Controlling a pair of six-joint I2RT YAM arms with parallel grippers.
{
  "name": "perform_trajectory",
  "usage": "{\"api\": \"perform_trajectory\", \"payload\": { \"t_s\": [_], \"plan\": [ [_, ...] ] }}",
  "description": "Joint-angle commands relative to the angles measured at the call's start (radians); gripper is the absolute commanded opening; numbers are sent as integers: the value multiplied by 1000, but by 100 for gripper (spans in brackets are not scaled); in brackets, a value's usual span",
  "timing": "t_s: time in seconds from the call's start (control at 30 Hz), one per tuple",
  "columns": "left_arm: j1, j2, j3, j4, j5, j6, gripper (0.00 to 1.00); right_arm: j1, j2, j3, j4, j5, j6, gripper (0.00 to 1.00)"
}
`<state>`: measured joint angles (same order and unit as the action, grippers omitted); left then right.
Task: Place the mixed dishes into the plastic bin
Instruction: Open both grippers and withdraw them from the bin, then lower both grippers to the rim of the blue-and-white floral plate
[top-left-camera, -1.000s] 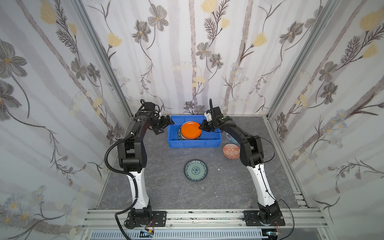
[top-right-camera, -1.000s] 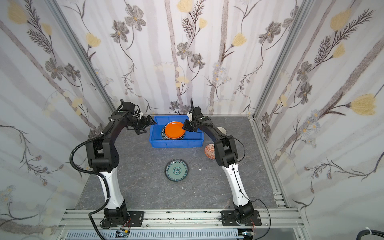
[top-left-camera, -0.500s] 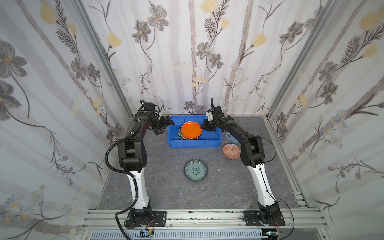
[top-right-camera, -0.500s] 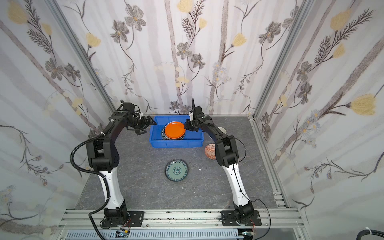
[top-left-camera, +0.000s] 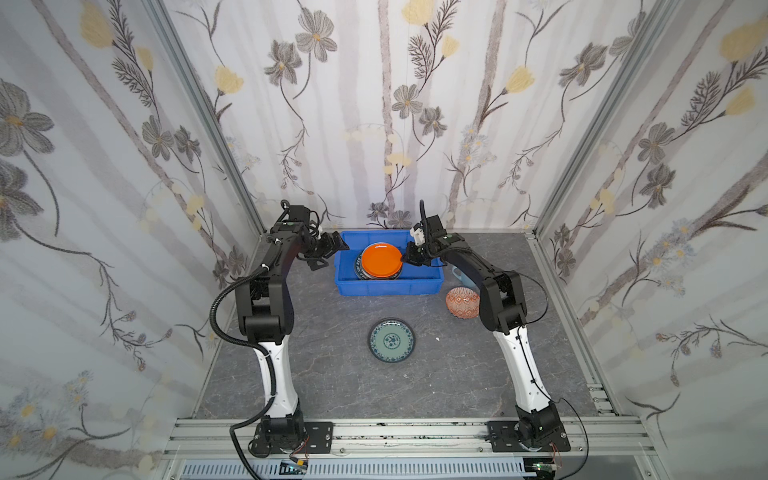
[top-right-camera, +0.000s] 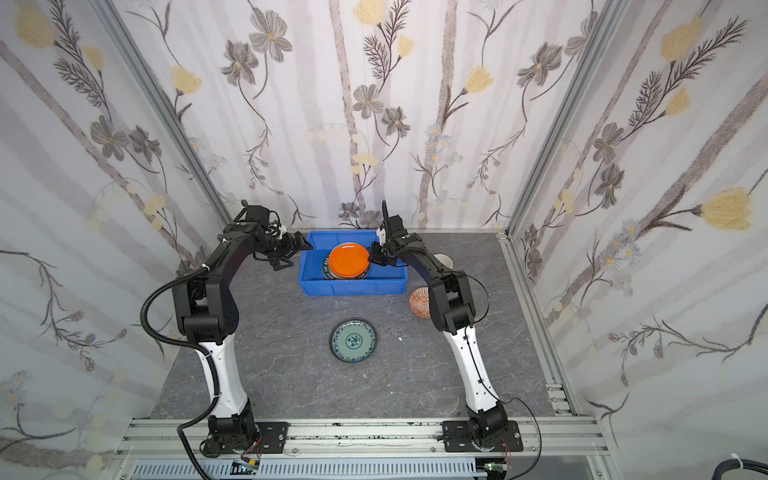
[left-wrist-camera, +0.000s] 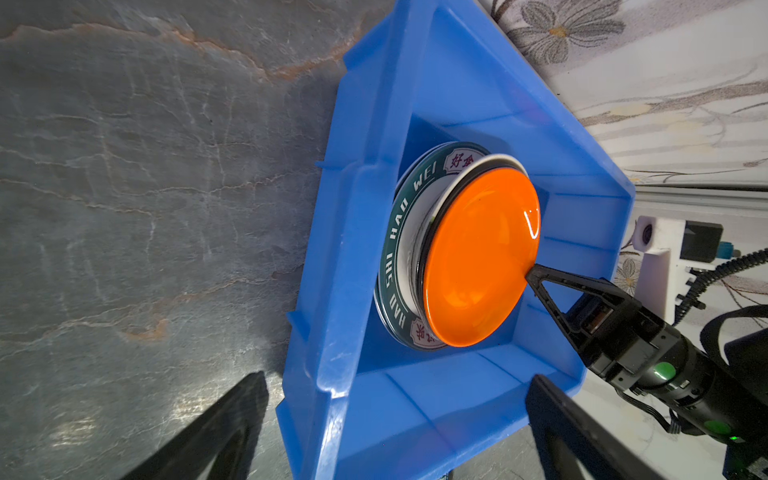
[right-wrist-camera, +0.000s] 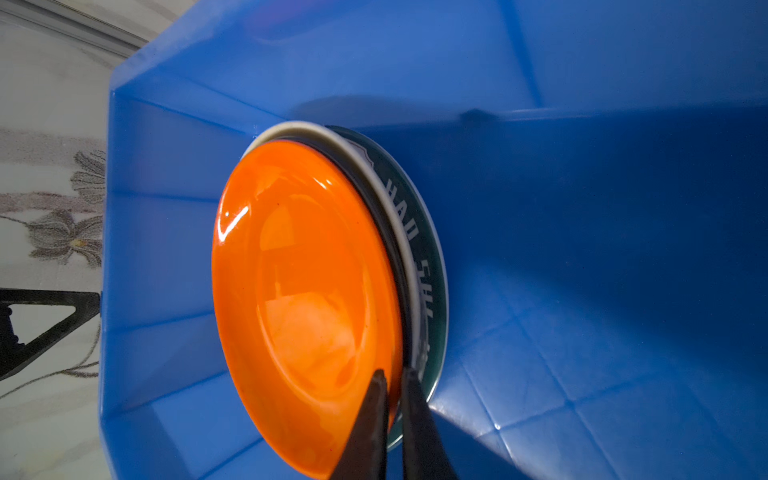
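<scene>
- Tabletop: grey, marble-veined, matte.
- Bin: glossy blue plastic, rectangular, flared rim. Holds stack of at least 3 plates.
- Orange plate: tops stack in bin; round, shallow, glazed.
- Teal plate: patterned, on tabletop well in front of bin.
- Bowl: orange lattice, near bin's right front corner.
- Mug: pale blue, just beside bin's right end.
- Progress, judged: about half done; 3 dishes outside bin.
- Right tool: inside bin, pinched on orange plate's rim.
- Left tool: spread wide, empty, at bin's left end.
</scene>
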<state>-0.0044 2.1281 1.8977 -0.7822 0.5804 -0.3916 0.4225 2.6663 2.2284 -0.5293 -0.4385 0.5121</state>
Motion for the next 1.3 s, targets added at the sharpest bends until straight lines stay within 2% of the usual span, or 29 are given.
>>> {"api": "perform_trajectory", "payload": {
  "t_s": [0.0, 0.23, 0.33, 0.43, 0.6, 0.83, 1.07, 1.27],
  "plan": [
    [1, -6, -3, -6, 6, 7, 100, 2, 4, 3, 32, -12, 2, 11],
    [1, -10, -3, -7, 7, 7, 100, 1, -9, 3, 37, -19, -2, 14],
    [0, -19, -7, -9, 6, 8, 100, -3, -35, 2, 33, -17, -13, 19],
    [-2, -42, -37, -4, 6, 10, 100, -3, -82, -18, 27, -2, -37, 25],
    [-15, -115, -125, 17, -6, 10, 100, -2, -211, -145, 56, 21, -69, 27],
    [-81, -274, -340, 65, -66, -2, 100, 14, -472, -500, 172, 29, -78, 28],
    [-222, -510, -635, 98, -168, -63, 97, 62, -761, -909, 264, 44, -74, 28],
    [-351, -736, -916, 146, -217, -183, 94, 155, -961, -1223, 349, 56, -24, 29]
  ]
}}
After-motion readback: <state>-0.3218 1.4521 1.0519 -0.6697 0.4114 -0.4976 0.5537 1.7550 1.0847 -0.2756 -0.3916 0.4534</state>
